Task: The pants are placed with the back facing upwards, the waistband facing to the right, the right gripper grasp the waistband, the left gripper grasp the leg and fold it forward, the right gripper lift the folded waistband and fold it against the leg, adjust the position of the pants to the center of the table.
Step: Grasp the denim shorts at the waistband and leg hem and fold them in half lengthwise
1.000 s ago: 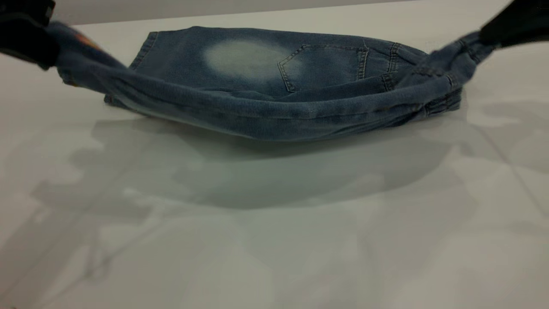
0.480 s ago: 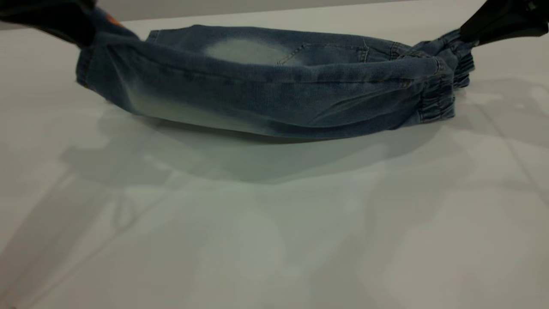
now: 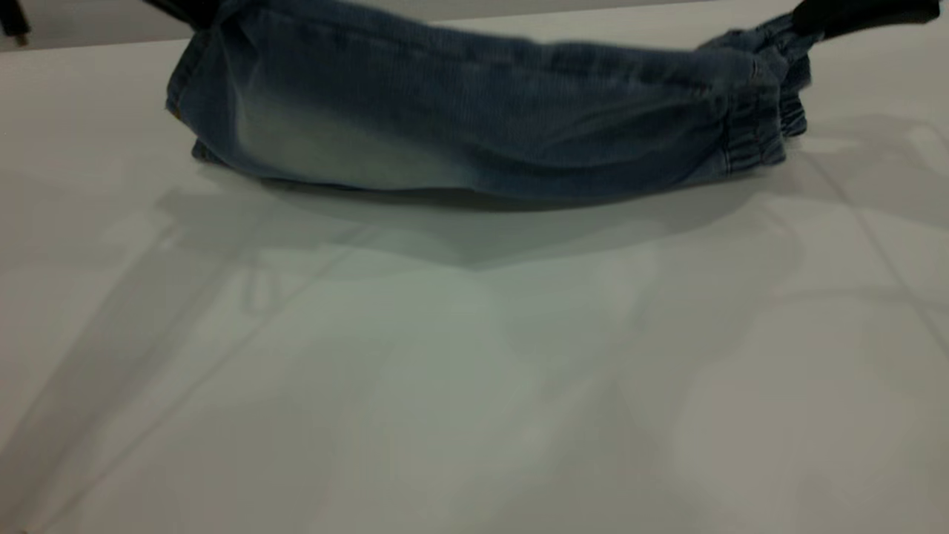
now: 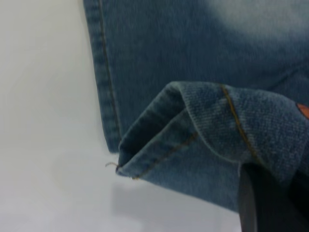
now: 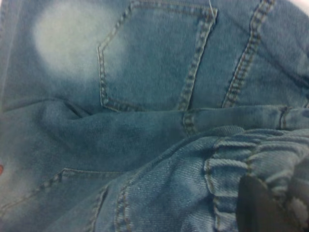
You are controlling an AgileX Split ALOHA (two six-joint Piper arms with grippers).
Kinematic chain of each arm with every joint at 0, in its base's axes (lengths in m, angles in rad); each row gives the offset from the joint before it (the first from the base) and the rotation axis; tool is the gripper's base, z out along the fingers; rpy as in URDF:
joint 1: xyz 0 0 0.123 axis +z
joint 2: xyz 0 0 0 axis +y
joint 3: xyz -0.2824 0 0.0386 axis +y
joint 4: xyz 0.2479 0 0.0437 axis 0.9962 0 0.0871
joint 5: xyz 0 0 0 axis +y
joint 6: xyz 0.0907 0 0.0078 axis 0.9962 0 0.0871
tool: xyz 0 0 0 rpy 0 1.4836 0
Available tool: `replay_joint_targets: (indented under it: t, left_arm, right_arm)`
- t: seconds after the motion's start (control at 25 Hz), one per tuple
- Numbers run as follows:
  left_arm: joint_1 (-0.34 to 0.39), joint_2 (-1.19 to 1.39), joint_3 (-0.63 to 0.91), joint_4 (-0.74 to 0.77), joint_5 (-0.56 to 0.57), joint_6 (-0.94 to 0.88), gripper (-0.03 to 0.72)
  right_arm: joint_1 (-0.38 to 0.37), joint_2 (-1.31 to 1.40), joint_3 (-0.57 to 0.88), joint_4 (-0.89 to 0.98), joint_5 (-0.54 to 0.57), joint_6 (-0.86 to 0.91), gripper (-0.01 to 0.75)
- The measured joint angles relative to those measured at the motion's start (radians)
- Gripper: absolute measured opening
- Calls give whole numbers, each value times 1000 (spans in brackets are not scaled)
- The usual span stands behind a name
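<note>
Item: the pants [image 3: 482,133], blue denim, held up off the white bench [image 3: 474,371] along their near long edge, the lower fold resting toward the bench's far side. Left tool [image 4: 270,203] clenched on the printed leg [image 4: 227,125] at its hem corner; right tool [image 5: 270,203] clenched on the ruched waistband [image 5: 251,164]. Risk: each grip takes only a small bunch of cloth, so the heavy denim may slip free mid-fold; uneven travel between the arms would likely lay the leg down skewed. Exterior view gives the whole span and sag, but hides the pockets. Right wrist view shows a stitched pocket [image 5: 154,53] and pale patch beneath; left wrist view shows the pinched hem.
</note>
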Motion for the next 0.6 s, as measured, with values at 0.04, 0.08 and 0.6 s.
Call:
replay_joint_targets:
  t: [0.04,0.08,0.6]
  left_arm:
    - [0,15,-16,0,1,3,74]
    - [0,30,-36,0,2,7,74]
    - [11,106,-157,108,15,2,74]
  right_arm:
    - [0,0,-10,-11,-1,1,31]
    - [-1,0,-21,-19,-5,6,31]
    - [-1,90,-122,-45,-1,40,31]
